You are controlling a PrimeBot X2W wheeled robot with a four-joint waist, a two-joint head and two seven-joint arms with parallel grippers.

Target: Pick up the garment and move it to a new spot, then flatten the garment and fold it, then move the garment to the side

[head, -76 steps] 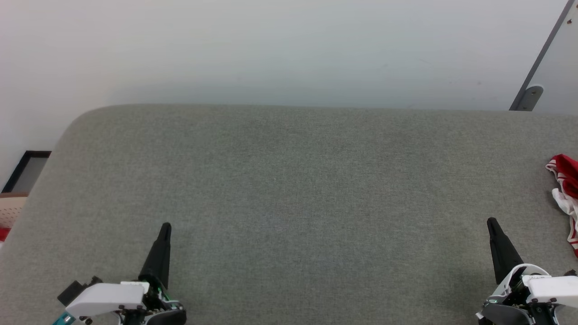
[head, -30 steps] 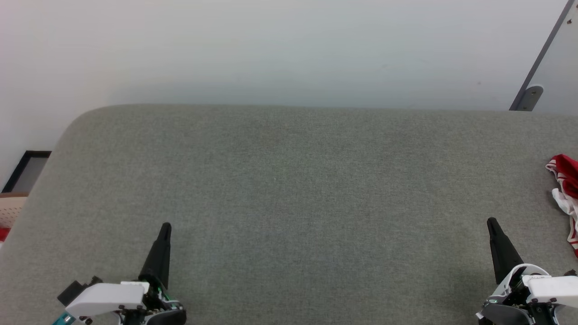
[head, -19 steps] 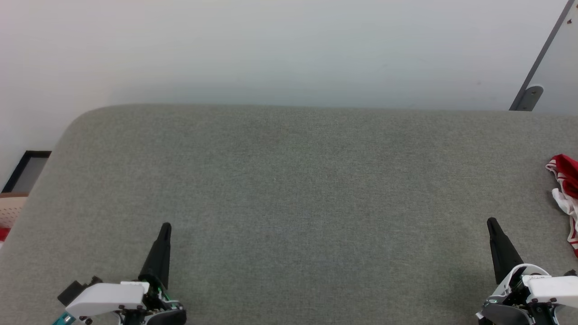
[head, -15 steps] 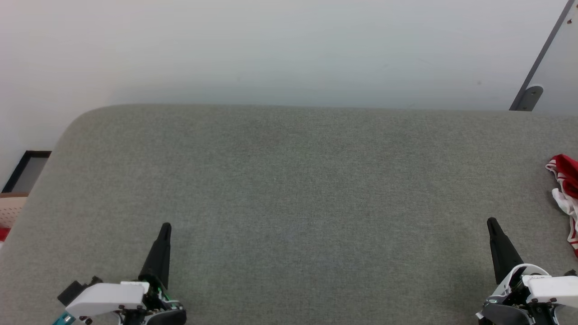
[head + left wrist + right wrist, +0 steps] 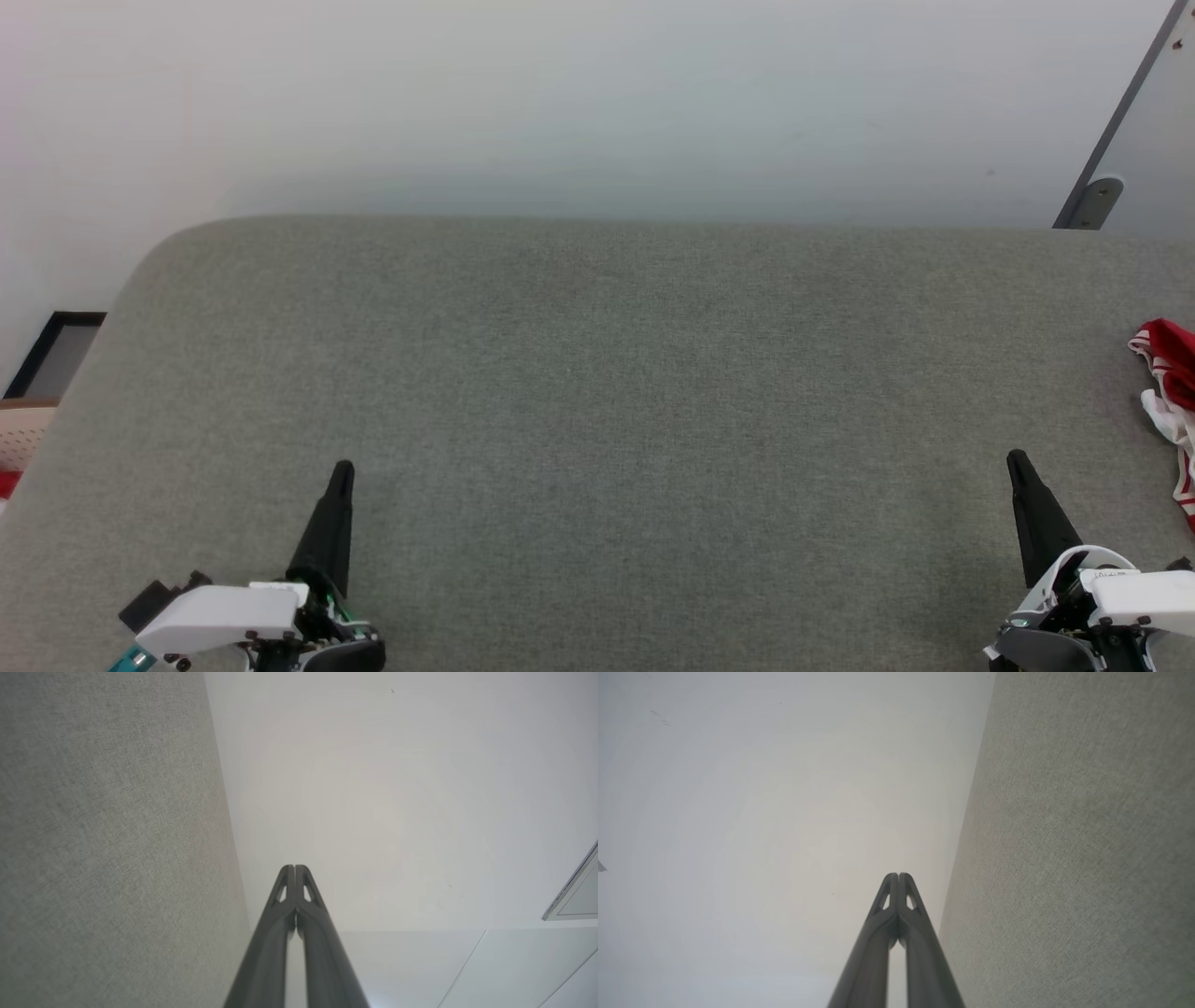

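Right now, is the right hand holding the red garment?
No, the right hand is shut and empty over the grey surface, apart from the garment bunched at the right edge.

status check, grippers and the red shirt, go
Left gripper shut, empty, low left. Right gripper shut, empty, low right. Garment crumpled on the grey surface, right edge of head view, untouched. Path from right gripper to it clear.

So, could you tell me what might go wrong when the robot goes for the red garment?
The garment lies crumpled at the head view's right border, partly cut off, so a grasp could be misjudged or catch only one layer. The right gripper is shut; unless it opens first, it may push the cloth along the grey surface.
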